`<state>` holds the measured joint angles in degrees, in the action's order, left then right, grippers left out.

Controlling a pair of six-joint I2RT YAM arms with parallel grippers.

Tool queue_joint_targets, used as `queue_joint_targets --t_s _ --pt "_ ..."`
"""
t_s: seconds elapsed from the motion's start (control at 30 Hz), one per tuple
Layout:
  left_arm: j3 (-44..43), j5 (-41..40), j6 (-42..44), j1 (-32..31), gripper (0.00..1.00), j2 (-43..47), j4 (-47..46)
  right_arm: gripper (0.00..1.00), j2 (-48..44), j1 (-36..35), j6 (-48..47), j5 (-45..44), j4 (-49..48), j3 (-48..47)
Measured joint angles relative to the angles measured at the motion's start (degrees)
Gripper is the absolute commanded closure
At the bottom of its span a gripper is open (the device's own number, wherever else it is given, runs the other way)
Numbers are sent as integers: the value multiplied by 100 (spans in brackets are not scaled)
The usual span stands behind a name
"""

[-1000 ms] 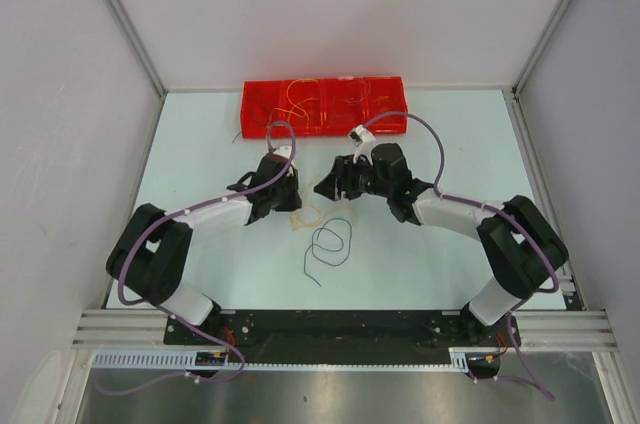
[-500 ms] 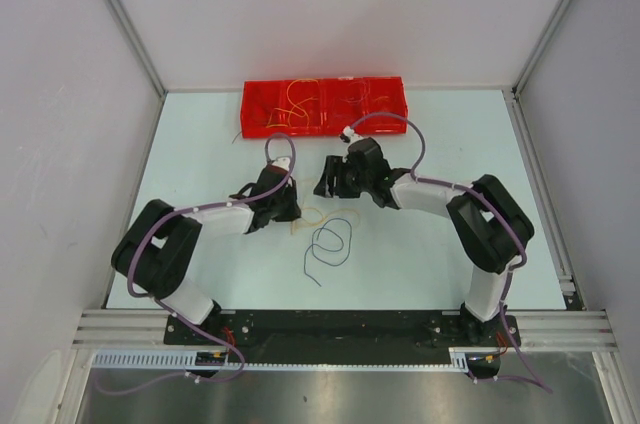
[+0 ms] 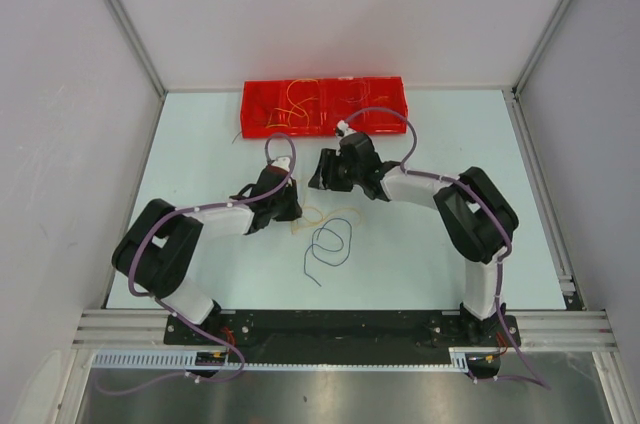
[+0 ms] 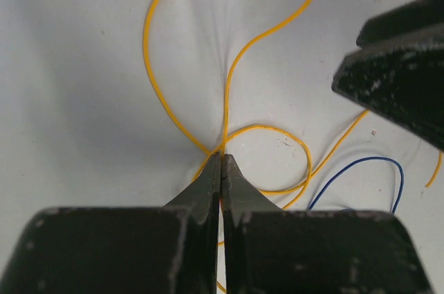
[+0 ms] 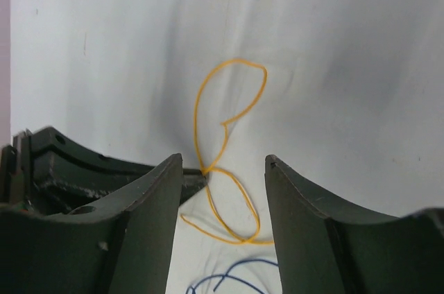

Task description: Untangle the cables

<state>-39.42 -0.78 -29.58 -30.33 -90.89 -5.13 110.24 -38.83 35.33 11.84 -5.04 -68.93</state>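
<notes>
The yellow wire [image 4: 146, 44] is pinched at its crossing by the pressed-together left gripper [image 4: 220, 159], while the spread right gripper [image 5: 223, 161], poised over the loops, is judged best closed on one strand and drawn away gently, clear of the nearby blue wire [image 4: 374, 159].
</notes>
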Motion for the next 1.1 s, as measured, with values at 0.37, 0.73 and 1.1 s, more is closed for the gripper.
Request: queue_joint_targets --t_s 0.37,0.73,1.1 --pt "0 4 0 2 100 0 0 67 605 0 15 -31 7 -625" --pt "2 105 -2 9 79 39 55 100 813 -2 20 -37 122 -946" --pt "-358 -20 -20 11 0 3073 2120 100 269 -46 -238 -42 533 -1314"
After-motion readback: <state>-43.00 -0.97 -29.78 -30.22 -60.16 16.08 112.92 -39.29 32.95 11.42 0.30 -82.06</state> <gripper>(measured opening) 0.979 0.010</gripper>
